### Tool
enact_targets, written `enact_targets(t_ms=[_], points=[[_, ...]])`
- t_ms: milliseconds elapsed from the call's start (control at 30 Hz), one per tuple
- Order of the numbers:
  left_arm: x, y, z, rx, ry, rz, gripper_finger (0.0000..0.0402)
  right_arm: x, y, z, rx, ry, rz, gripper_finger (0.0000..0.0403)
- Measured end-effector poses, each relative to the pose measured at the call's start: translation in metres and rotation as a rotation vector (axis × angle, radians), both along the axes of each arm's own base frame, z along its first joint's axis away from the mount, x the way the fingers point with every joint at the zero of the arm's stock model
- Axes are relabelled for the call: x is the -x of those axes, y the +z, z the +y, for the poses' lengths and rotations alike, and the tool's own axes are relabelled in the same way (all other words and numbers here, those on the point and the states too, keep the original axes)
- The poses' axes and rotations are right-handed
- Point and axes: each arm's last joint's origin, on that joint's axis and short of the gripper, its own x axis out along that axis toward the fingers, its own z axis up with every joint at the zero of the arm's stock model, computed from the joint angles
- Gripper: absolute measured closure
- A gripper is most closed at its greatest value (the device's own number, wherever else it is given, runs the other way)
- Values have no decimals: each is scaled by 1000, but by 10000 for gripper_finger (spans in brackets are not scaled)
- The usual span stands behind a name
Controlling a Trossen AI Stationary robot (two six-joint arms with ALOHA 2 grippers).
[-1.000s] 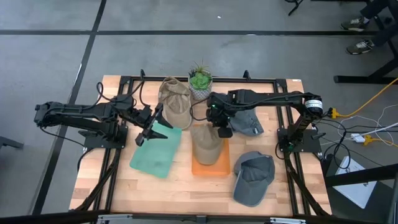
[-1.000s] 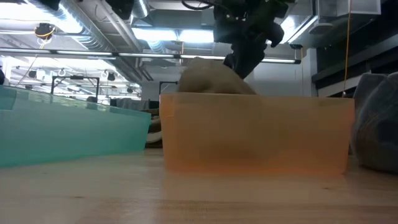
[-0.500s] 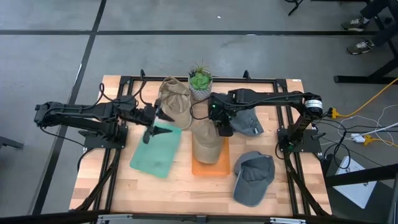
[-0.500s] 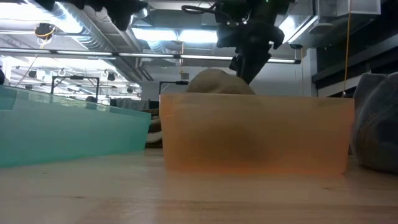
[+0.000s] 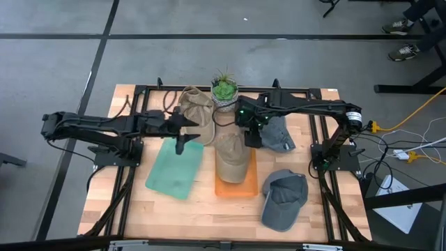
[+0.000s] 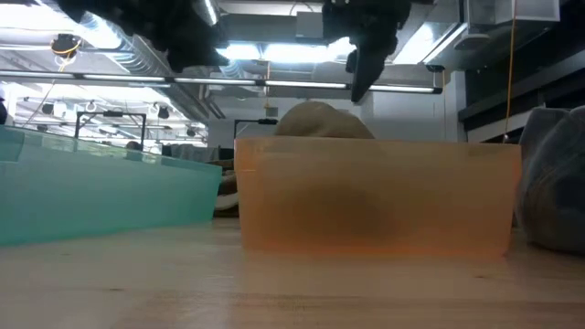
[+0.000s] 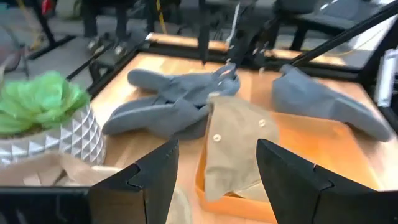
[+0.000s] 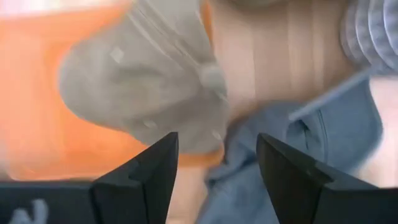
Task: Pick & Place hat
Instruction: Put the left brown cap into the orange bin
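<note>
I'm looking at the tan hat (image 5: 231,155) lying in the orange tray (image 5: 235,187) at the table's middle, its long axis running near to far, crown end toward the far edge and overhanging the tray's far rim. In the low view its crown (image 6: 315,122) is showing just above the tray's wall (image 6: 375,196).

My right gripper (image 5: 252,137) is hovering just beyond the hat's far right corner, above it and not touching; its fingers are spread and holding nothing, as the right wrist view shows with the hat (image 8: 146,87) lying free below. I judge this hat placed.

The next candidates are the second tan hat (image 5: 196,115) at the far side, left of the plant (image 5: 224,89), and two grey hats (image 5: 281,136) (image 5: 284,199) on the right. My left gripper (image 5: 180,137) is also spread and empty, hanging at the far edge of the green tray (image 5: 175,171), with the second tan hat just beyond it, so the left arm is the nearer one for that hat; the grey hats lie on the right arm's side.
</note>
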Motion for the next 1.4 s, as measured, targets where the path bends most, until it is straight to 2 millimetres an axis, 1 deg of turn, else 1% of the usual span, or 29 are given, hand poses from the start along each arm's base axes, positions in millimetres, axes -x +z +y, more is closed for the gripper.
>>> enact_targets(t_ms=[167,333,433,500,633,733,933,1067,1233,1400], points=[[-26,-1,9,11,39,91,190,10,-3,-1,51,-67,116,187],[-51,-5,23,-4,94,267,190,14,-4,-2,99,-107,166,187],[-62,-10,36,61,220,336,190,15,-4,-2,100,-108,169,187],[-70,-14,46,124,294,341,190,14,-4,-2,100,-110,167,187],[-83,-21,63,236,376,337,190,14,-4,-2,99,-115,163,187],[-91,-29,73,285,413,354,190,13,-4,-2,100,-115,156,187],[-100,-54,84,302,495,424,190,13,-4,-2,101,-115,147,187],[-102,-65,91,299,543,450,190,12,-4,-3,101,-115,144,187],[-105,-74,93,347,570,454,190,12,-4,-3,102,-111,143,187],[-106,-75,91,389,566,448,190,12,-4,-3,104,-105,143,187]])
